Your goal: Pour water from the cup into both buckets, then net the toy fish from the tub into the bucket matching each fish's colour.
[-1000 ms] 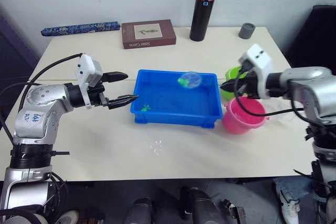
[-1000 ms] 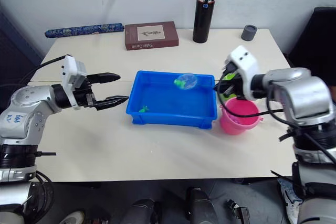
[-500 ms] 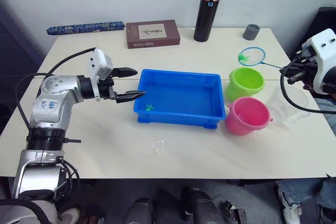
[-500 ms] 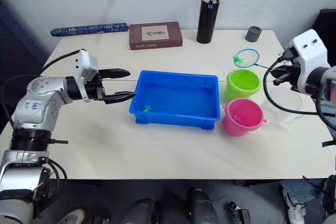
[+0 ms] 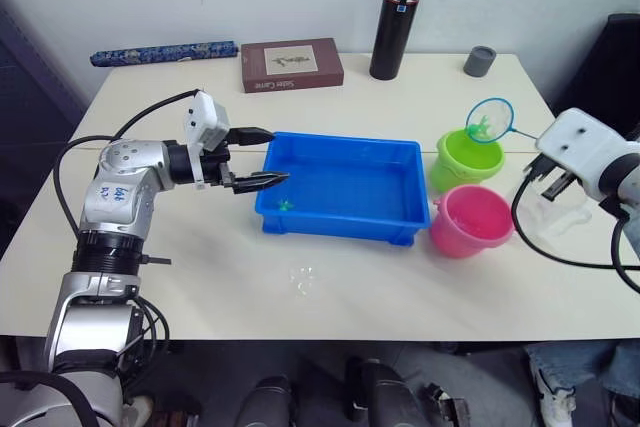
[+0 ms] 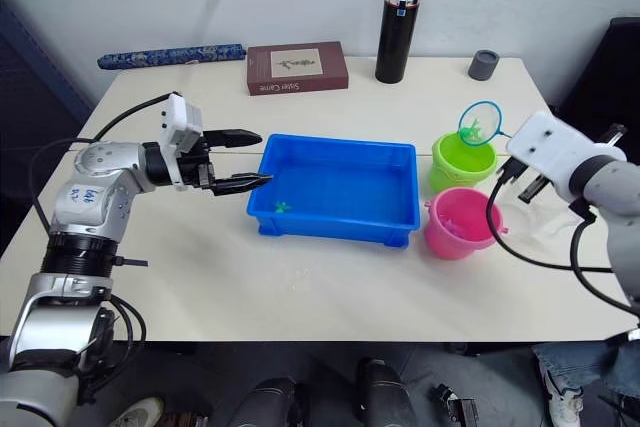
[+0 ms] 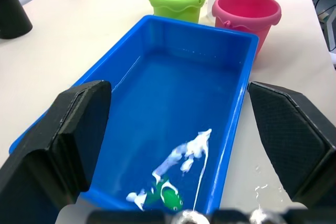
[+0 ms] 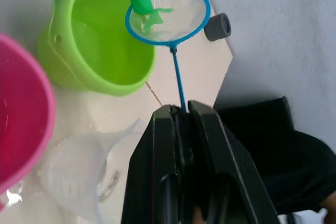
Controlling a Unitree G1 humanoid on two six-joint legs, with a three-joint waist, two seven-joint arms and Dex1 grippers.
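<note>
Tub (image 5: pixel 345 185): one, mid-worktop; one green fish (image 7: pixel 167 195) inside. Beside it two buckets, green (image 5: pixel 467 157) and pink (image 5: pixel 471 219). Right gripper (image 8: pixel 181 114) clamped on net (image 8: pixel 168 13) carrying one green fish (image 8: pixel 140 1) above the green bucket. Left gripper (image 5: pixel 263 156) spread, empty, at tub's end.

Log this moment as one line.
right claw shut on net | green fish in net over green bucket | left claw open by tub
</note>
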